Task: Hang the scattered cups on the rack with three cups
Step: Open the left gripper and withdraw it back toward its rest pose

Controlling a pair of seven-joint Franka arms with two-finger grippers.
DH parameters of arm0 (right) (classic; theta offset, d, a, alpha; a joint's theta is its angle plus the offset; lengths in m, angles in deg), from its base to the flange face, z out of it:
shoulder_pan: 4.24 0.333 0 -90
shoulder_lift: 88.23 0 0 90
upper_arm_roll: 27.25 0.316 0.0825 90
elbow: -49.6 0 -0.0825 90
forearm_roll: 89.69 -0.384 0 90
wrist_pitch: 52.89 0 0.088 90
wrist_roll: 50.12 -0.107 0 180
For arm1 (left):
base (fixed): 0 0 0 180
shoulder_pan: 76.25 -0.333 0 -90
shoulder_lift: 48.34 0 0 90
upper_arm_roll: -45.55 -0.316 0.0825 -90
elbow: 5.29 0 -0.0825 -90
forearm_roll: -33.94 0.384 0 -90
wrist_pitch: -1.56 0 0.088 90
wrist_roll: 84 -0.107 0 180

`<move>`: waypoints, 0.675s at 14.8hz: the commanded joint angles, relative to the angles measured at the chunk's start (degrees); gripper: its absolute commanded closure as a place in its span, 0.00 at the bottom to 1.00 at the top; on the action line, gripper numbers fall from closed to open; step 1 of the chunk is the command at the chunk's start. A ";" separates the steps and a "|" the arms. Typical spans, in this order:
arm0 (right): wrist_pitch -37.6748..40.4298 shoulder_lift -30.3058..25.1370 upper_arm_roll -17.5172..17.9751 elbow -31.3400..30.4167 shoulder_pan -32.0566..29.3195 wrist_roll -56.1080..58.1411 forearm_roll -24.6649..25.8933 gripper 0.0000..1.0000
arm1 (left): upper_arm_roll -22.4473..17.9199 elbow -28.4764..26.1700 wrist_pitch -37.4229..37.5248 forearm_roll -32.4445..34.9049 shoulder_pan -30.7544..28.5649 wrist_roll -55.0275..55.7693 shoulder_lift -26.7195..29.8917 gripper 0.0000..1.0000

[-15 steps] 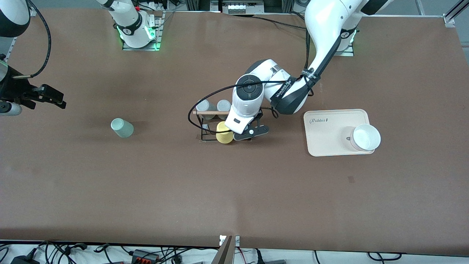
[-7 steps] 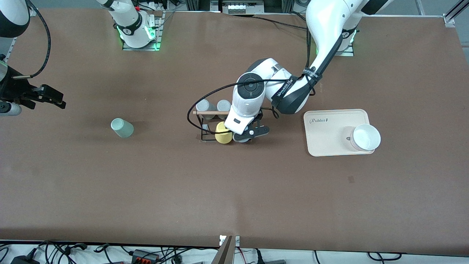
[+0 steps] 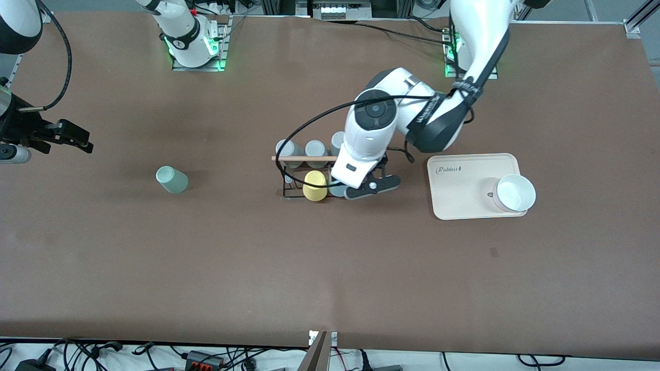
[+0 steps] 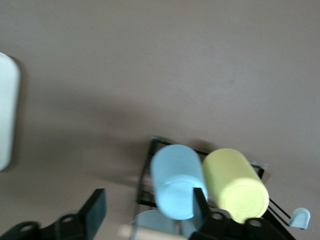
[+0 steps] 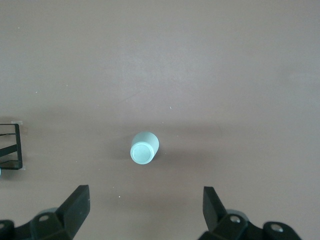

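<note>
The black wire rack (image 3: 289, 178) with its wooden bar carries three grey cups (image 3: 314, 148) on the side away from the front camera. A yellow cup (image 3: 315, 185) and the light blue cup (image 3: 337, 190) hang side by side on its nearer side. In the left wrist view the blue cup (image 4: 174, 182) sits on the rack (image 4: 147, 170) beside the yellow cup (image 4: 235, 185). My left gripper (image 4: 147, 202) is open, one finger close beside the blue cup, the other well clear; it (image 3: 361, 189) hovers over the rack's end. The sage green cup (image 3: 171, 180) lies alone; my right gripper (image 5: 145, 202) waits open, apart from it (image 5: 144, 148).
A cream tray (image 3: 464, 180) holding a white mug (image 3: 514, 193) lies beside the rack toward the left arm's end. The left arm's black cable loops over the rack. My right gripper (image 3: 77, 139) stays at the right arm's table end.
The left arm rose a little and shifted slightly, still over the rack. The blue cup and the third grey cup now show on the rack. The right arm has not moved.
</note>
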 commanded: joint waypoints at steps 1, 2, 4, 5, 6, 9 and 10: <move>0.74 0.73 0.53 0.95 -0.65 0.83 0.56 0.00 | 0.26 -0.86 6.03 1.56 -4.12 -4.69 4.48 0.41; 1.00 0.56 0.53 0.96 -0.47 0.66 0.56 0.00 | 0.44 -0.86 7.88 1.47 -5.96 -7.41 5.54 0.41; 0.74 0.65 0.53 1.13 -0.29 0.57 0.56 0.00 | 0.88 -1.29 11.40 1.39 -10.36 -13.03 8.52 0.40; 0.65 0.74 0.53 1.13 -0.47 0.48 0.47 0.00 | 0.88 -1.64 12.46 1.21 -12.38 -15.58 9.93 0.40; 1.09 0.74 0.53 1.13 -0.56 0.48 0.47 0.00 | 0.88 -1.82 13.42 1.21 -14.40 -18.56 11.16 0.40; 0.48 0.82 0.53 1.13 -0.73 0.83 0.82 0.00 | 0.88 -3.49 15.97 0.86 -20.38 -28.67 15.02 0.40; 0.39 0.91 0.53 1.13 -0.65 0.66 1.52 0.00 | 0.88 -3.84 16.59 0.77 -22.14 -31.83 16.34 0.39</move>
